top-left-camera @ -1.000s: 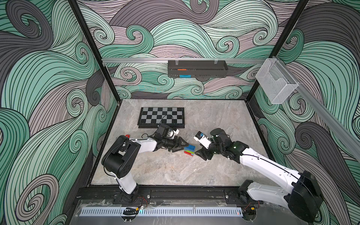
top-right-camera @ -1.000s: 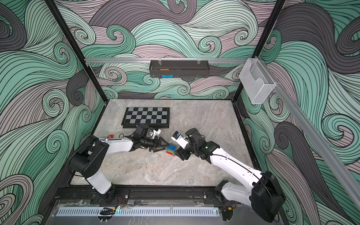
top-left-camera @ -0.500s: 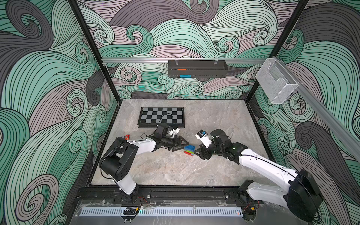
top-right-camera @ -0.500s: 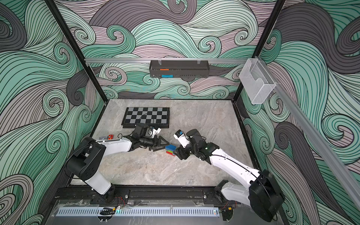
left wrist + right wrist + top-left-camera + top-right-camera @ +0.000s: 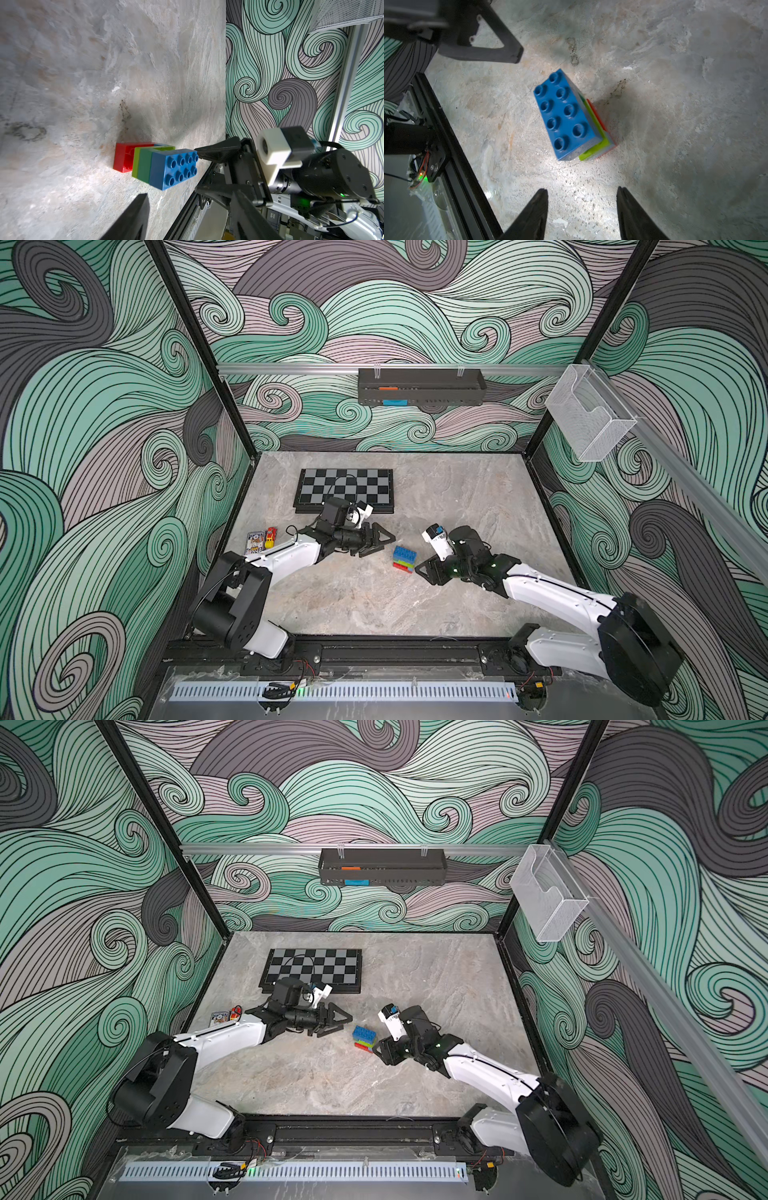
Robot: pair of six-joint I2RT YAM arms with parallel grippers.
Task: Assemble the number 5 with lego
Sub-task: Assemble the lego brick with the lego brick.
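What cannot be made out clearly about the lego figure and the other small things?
- Number 5: too small in both top views to show its shape.
- Its lower rows: in the right wrist view the dark-blue brick covers most.
- Card, toy car: too small in a top view to read.

From my left wrist, two fingers of my left gripper [image 5: 384, 543] show, cut by the edge. From my right wrist, my right gripper [image 5: 581, 189] shows only two tips. There the number 5 [image 5: 571, 118] hides its other rows behind the dark-blue brick [image 5: 562, 110]; only thin edges appear. Far from the number 5, past my left gripper, two small items [image 5: 254, 541] are too small to name.
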